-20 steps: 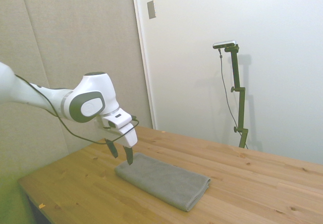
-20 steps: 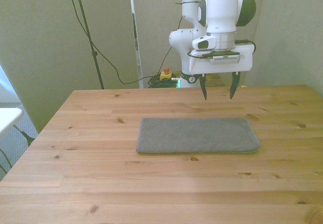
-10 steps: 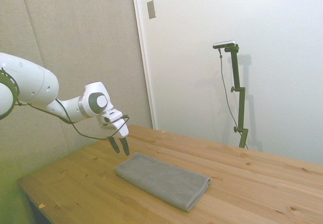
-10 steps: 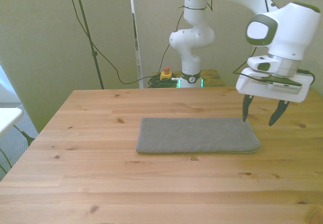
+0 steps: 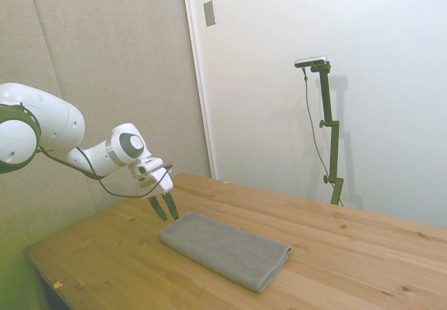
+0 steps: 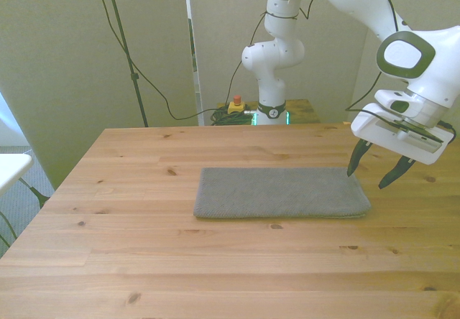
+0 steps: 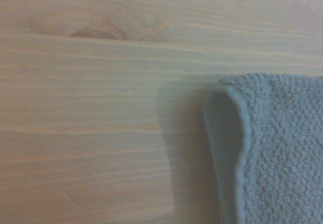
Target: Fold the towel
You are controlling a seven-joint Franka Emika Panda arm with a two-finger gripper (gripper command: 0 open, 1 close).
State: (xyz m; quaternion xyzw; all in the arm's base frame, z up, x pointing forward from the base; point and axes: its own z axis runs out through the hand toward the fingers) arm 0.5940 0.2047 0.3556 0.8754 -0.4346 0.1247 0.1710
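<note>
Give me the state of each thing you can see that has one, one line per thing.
towel: lying flat on the table, already folded into a long thick rectangle, not gripped.
tool: open, empty, tilted, fingertips hanging just above the table at the towel's end on the front view's right.
table: wooden, carrying only the towel.

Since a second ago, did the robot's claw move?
Yes. The gripper swung toward the front view's right and lower, from behind the towel to its right end.
</note>
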